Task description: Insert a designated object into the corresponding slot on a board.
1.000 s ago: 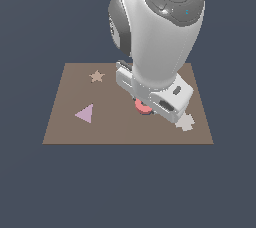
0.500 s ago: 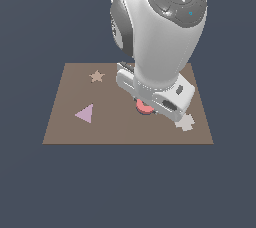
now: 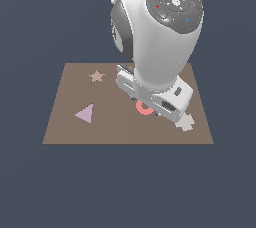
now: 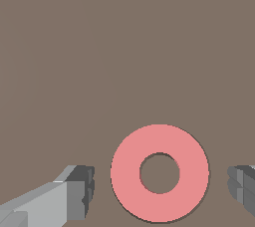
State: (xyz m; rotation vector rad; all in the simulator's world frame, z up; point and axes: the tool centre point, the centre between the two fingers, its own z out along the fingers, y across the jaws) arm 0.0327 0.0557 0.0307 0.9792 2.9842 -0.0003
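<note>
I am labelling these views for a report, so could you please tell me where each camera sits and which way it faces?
Exterior view: off the arm, raised, looking down at the board; the arm's white body fills the middle.
Wrist view: on the wrist, looking straight down at the board; the open end effector has fingers either side of the red ring.
Shared: the red ring and the board.

- Brown board (image 3: 65,127): flat, rectangular.
- Tan star (image 3: 96,76): lies on board, far corner.
- Pink triangle (image 3: 85,113): lies flat.
- Red ring (image 4: 159,172): lies flat.
- Pale cross (image 3: 186,122): partly hidden.
</note>
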